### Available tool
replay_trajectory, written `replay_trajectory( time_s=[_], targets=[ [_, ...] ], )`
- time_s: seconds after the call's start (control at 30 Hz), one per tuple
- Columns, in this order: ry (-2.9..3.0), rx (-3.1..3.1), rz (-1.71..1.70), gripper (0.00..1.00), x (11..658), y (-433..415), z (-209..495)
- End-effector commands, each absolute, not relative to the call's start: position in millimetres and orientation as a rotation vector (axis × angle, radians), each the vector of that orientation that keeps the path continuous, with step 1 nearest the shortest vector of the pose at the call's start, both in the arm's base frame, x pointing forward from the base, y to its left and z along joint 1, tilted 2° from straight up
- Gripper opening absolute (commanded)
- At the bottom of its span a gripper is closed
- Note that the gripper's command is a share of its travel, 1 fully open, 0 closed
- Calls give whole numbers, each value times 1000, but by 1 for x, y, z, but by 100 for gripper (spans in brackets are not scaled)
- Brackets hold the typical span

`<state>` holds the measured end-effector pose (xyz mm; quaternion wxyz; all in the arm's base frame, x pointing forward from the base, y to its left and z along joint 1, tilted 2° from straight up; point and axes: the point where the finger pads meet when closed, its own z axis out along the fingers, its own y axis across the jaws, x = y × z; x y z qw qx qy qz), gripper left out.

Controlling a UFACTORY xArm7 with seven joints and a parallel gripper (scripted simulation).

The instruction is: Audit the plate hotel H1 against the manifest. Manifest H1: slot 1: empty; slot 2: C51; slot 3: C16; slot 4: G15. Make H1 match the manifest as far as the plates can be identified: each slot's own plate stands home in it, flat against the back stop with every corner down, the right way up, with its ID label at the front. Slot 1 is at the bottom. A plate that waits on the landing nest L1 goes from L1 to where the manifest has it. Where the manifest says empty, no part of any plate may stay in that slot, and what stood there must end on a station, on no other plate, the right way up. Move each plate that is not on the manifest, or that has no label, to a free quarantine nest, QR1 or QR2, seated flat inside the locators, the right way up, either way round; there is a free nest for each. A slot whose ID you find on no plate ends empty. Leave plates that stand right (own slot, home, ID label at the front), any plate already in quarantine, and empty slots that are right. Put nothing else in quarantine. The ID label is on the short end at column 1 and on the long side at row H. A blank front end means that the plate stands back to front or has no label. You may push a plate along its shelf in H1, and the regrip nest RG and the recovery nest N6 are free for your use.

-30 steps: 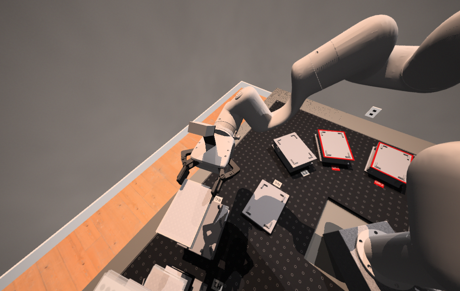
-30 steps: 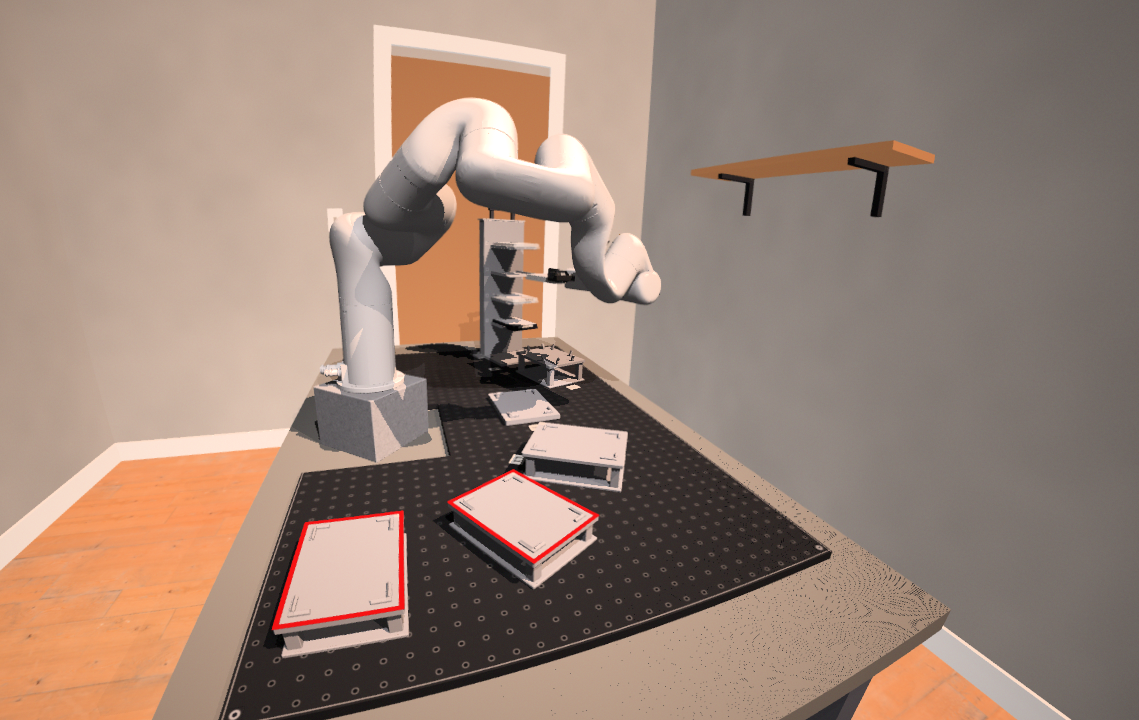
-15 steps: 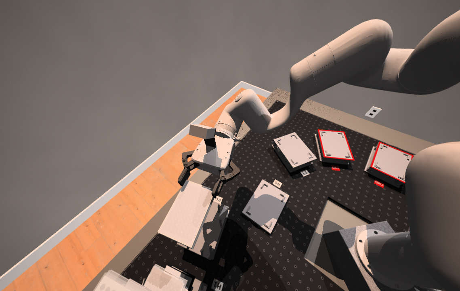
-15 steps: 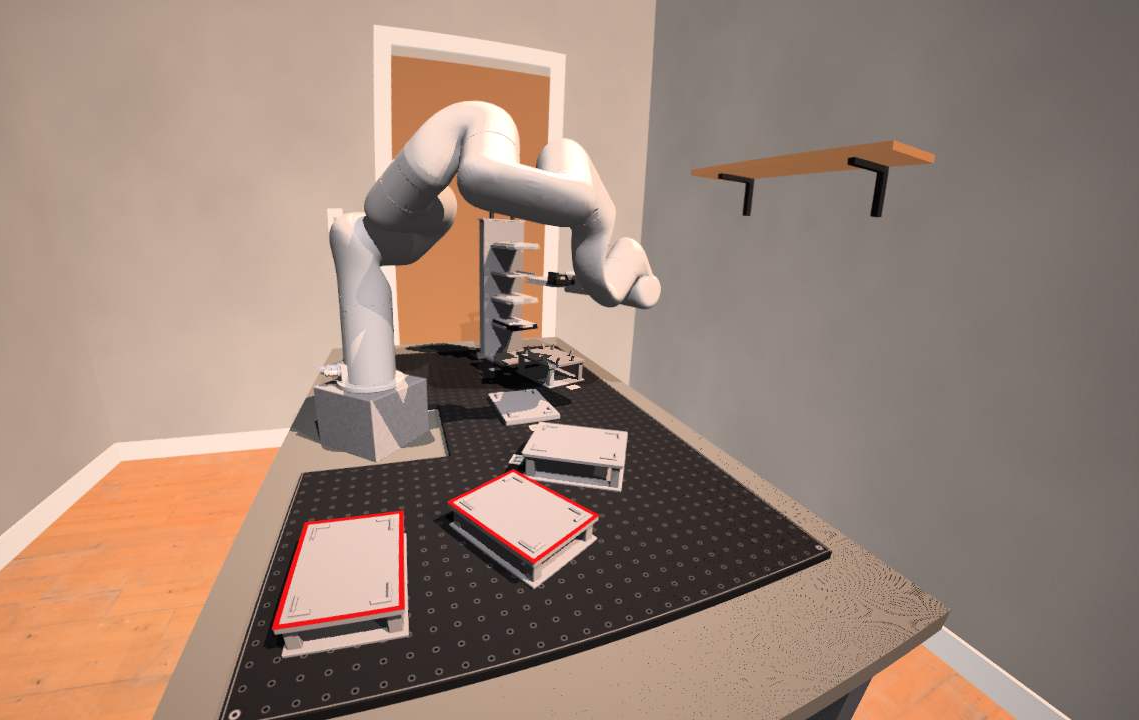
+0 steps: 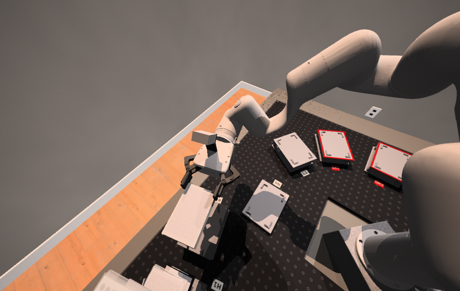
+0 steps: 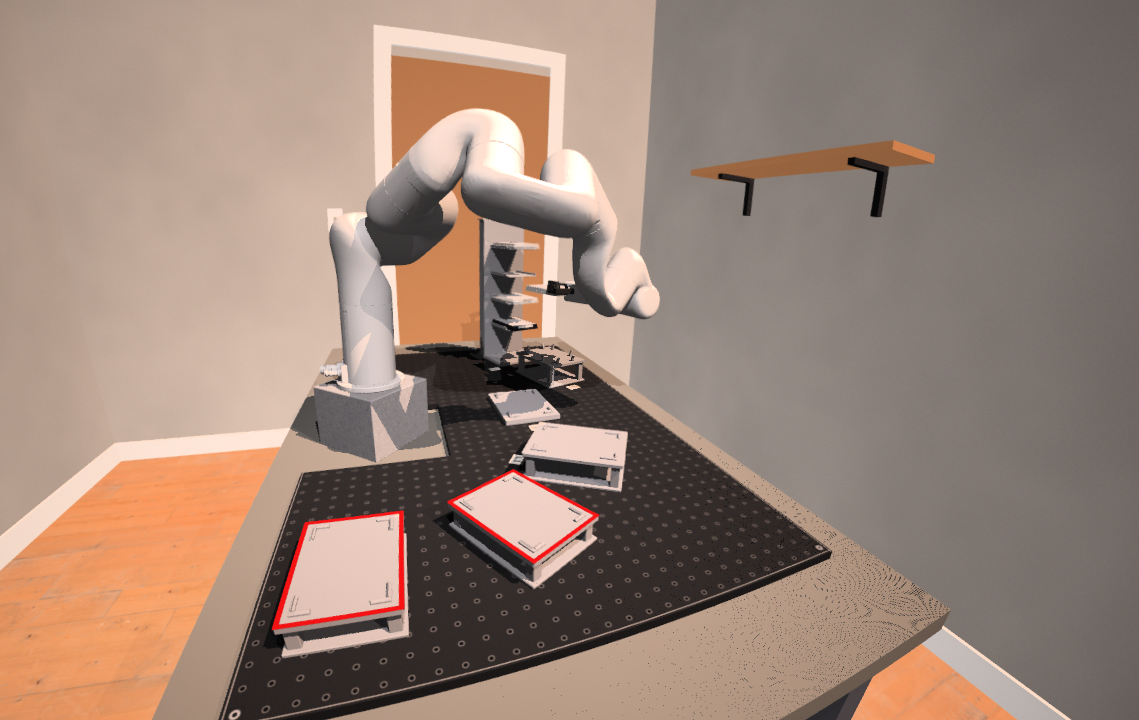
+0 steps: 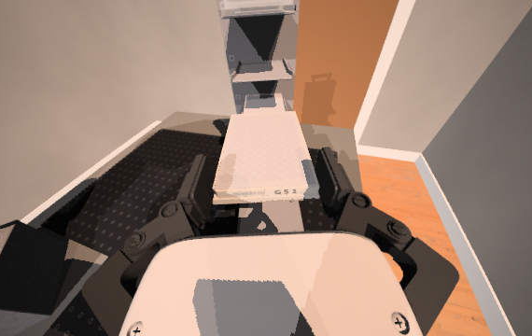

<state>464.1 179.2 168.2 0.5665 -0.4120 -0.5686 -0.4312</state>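
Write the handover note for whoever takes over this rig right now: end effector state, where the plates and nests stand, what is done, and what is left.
End effector: shut on a plate, gripped by its long sides and held in the air in front of hotel H1.
The label on the plate's near end looks like G51, which is not on the manifest.
Quarantine nests, both red-framed, carry no plate: one, the other. The landing nest and N6 are also bare.
Done: this plate is lifted free.
Left: probably seat it in a quarantine nest, then audit the plates in H1. Their labels cannot be read from here.
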Motion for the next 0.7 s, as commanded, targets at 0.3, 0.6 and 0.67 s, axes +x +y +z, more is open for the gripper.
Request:
replay_trajectory(
  time_s=[0.3,0.6,0.67],
  targets=[
    [-1340,-967,-1016,0,465,180,152],
    [-1340,-967,-1016,0,465,180,137],
    [-1340,-967,-1016,0,465,180,134]
  ],
)
